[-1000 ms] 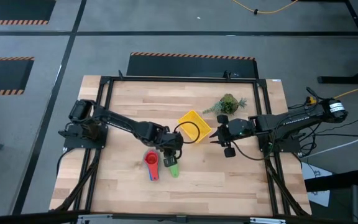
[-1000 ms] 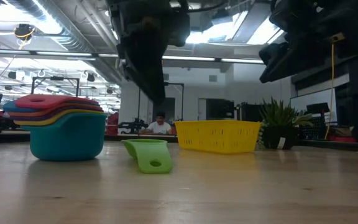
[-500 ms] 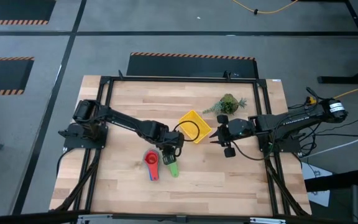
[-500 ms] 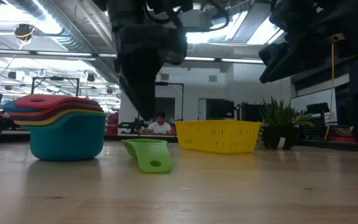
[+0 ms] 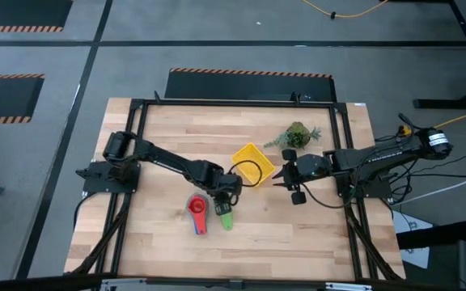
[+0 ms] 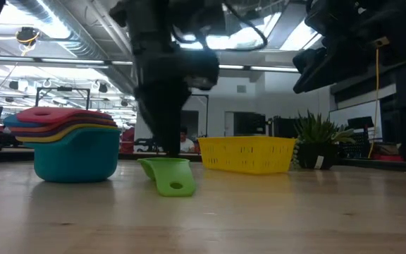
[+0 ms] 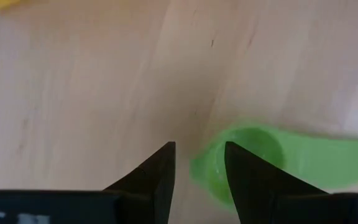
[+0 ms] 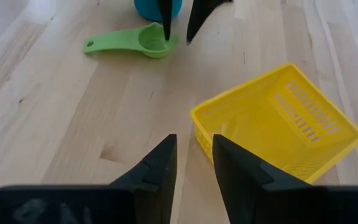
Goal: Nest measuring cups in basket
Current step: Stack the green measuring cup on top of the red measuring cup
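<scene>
A green measuring cup [image 7: 278,158] lies on its own on the table, bowl up and handle flat [image 6: 168,173]. My left gripper [image 7: 197,146] hangs open just above it, pointing steeply down. One finger is over the bowl and the other is outside it. To the left, the other measuring cups stand nested in a stack [image 6: 69,144], red on top [image 5: 197,208]. The yellow basket [image 5: 253,162] sits on the table at the middle. My right gripper [image 8: 193,146] waits open above the table, right of the basket. My left gripper stands astride the rim of the green cup's bowl [image 7: 207,165], at the end away from the handle, coming from above. I cannot tell whether either finger touches the cup. The cup lies flat on the table.
A small potted plant [image 5: 298,135] stands behind the basket toward the far right. A dark cable loop [image 5: 245,171] from my left arm hangs over the basket's near corner. Bare wood lies in front of the cups.
My left gripper has come down toward the green cup, its fingertips now close over the bowl. The cup, the stack and the basket have not moved.
</scene>
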Controlling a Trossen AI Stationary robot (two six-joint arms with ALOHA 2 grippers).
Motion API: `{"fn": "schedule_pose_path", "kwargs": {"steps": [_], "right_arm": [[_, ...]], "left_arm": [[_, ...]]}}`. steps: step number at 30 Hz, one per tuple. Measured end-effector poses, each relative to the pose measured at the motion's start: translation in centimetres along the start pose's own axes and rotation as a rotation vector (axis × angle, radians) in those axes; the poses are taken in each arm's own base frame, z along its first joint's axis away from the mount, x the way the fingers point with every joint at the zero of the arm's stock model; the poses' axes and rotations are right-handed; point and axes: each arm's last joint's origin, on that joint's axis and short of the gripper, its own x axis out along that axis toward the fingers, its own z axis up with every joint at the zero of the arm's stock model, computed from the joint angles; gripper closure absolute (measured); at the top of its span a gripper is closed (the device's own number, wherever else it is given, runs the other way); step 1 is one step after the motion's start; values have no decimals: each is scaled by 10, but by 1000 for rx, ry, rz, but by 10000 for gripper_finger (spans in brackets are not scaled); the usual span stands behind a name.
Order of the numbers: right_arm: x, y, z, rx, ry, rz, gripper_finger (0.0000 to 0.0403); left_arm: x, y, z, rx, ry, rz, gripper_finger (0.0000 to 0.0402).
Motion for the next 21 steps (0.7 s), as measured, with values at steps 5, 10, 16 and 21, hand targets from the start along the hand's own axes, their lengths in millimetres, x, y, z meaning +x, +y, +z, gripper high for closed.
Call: {"fn": "schedule_pose_path", "kwargs": {"steps": [5, 10, 16, 21], "right_arm": [[0, 0, 0, 0, -1, 0, 295], [2, 0, 0, -1, -2, 7, 295], [4, 1, -1, -1, 8, 9, 295], [5, 1, 0, 0, 6, 8, 295]], "left_arm": [[13, 0, -2, 4, 29, 12, 269], [21, 0, -5, 14, 64, 14, 269], [24, -1, -4, 39, 65, -7, 286], [24, -1, -4, 39, 65, -6, 318]]}}
